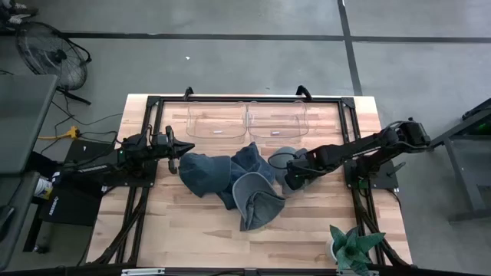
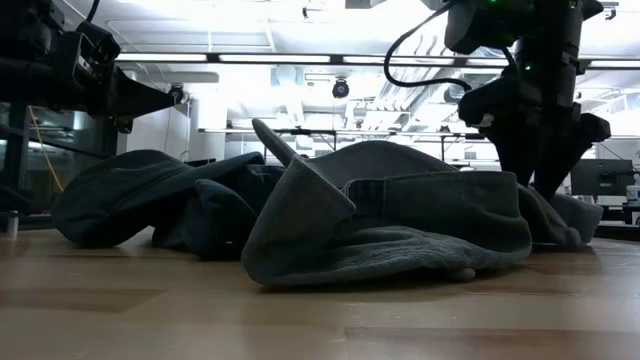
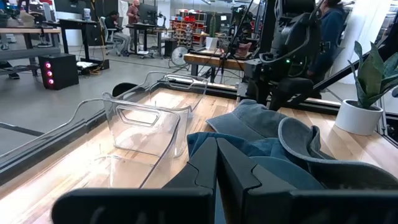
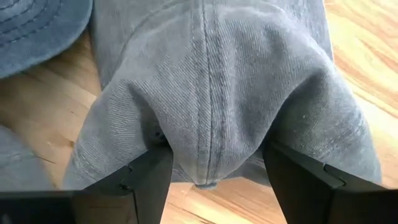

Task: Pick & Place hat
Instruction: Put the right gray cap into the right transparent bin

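We're at the grasp step here. On the counter (image 1: 192,230), a heap of denim hats sits in the middle, with two clear bins at the far edge, left bin (image 1: 216,121) and right bin (image 1: 276,120), both looking empty.

Count the hats: I make it four, though the overlap makes that a best guess. A dark blue hat (image 1: 201,172) on the left side of the heap, another blue one (image 1: 249,159) behind it, a grey-blue hat (image 1: 256,201) lying nearest the front edge, and the grey hat (image 1: 288,159) on the right side.

The right gripper (image 1: 292,178) is down on that grey hat (image 4: 211,93), fingers spread wide either side of a raised fold of the crown, not yet pinched. The next move, as I read it, calls for closing on that fold, lifting clear of the neighbours, then carrying it back to a bin.

The left gripper (image 1: 181,146) waits just beside the dark blue hat, fingers pressed together with nothing between them.

One potted plant (image 1: 350,247) stands at the front right corner.
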Controlling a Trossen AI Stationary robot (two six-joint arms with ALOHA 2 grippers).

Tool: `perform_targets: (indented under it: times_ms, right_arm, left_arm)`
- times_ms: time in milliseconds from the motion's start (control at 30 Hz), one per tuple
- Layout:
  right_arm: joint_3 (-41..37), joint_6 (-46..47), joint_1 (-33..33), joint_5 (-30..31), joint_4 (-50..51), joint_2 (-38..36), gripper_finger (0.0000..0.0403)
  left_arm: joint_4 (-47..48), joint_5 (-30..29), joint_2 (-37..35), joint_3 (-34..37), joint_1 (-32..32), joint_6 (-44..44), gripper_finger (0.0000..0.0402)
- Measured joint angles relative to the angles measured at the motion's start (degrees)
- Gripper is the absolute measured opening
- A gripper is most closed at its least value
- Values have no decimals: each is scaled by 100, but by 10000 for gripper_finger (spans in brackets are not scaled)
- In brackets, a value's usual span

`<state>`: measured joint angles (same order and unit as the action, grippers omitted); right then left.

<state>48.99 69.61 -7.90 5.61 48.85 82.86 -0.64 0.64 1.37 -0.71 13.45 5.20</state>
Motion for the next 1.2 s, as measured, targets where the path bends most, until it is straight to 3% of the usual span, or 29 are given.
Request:
perform_targets:
  times_ms: [233,600,967,1200]
  right_arm:
    - [0,-1,158,6,18,3,181]
    - [0,-83,231,-58,21,3,13]
    - [2,-5,209,-356,206,-307,4]
    - [530,100,176,32,1126,-814,3]
  left_arm:
    - [2,-2,-2,0,0,2,1]
    - [1,0,-1,0,1,0,1]
    - [0,0,0,0,0,1,1]
    - [0,0,-1,0,1,1,1]
